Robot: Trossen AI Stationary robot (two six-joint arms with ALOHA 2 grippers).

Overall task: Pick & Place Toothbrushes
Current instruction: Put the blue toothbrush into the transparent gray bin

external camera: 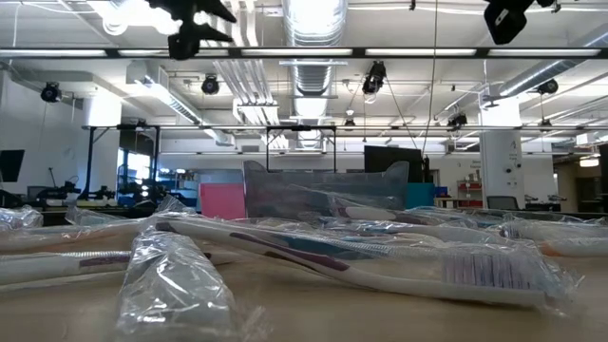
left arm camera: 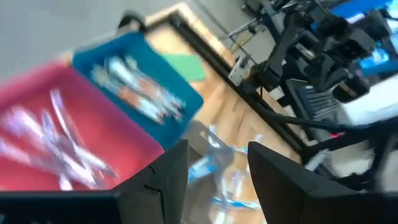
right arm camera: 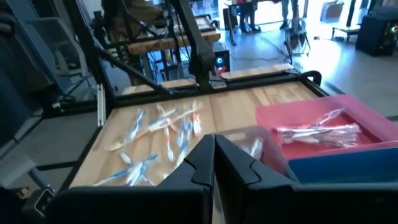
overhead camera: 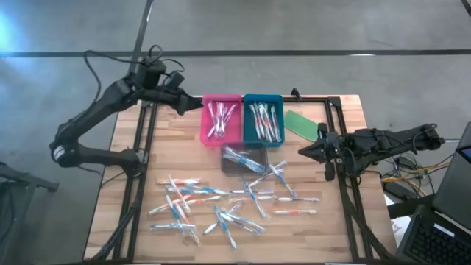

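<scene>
Toothbrushes (overhead camera: 221, 202) scattered loose over near table (overhead camera: 346, 243), others in pink tray (overhead camera: 221, 118), blue tray (overhead camera: 263, 118) and clear tray (overhead camera: 244, 158); left gripper (overhead camera: 193, 105) parted, empty, beside pink tray; right gripper (overhead camera: 303, 151) clenched, empty, right of clear tray.

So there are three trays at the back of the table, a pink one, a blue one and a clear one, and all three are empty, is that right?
Not quite. There are three trays, but none is empty: the high view shows toothbrushes lying in the pink tray, the blue tray and the clear tray. Many more toothbrushes lie loose on the table in front of them.
</scene>
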